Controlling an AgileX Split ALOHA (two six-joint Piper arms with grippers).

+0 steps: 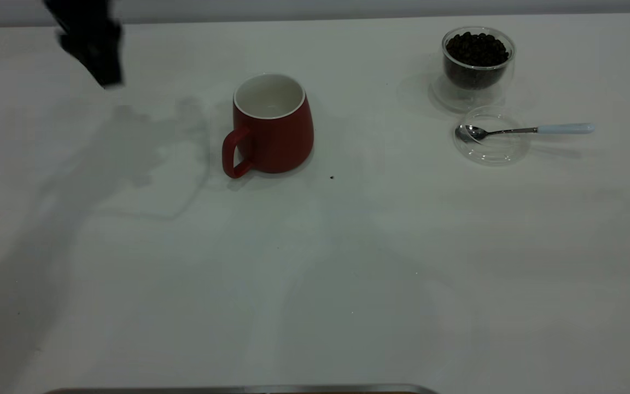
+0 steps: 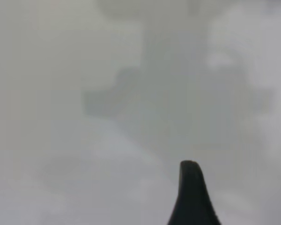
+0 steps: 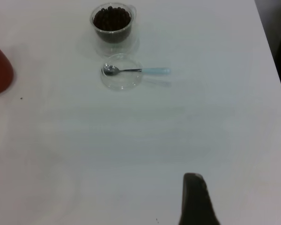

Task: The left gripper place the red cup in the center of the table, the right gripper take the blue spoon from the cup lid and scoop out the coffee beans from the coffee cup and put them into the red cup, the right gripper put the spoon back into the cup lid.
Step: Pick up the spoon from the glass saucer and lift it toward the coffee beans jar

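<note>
beans in coffee cup (image 1: 478, 59), red cup (image 1: 272, 126) seemingly empty

Pretty dim, flat light; soft arm shadows smear across the bench (image 1: 348, 273) left of the red cup (image 1: 271, 128). Left wrist view's totally out of focus.

No legible text or markings anywhere.
</note>
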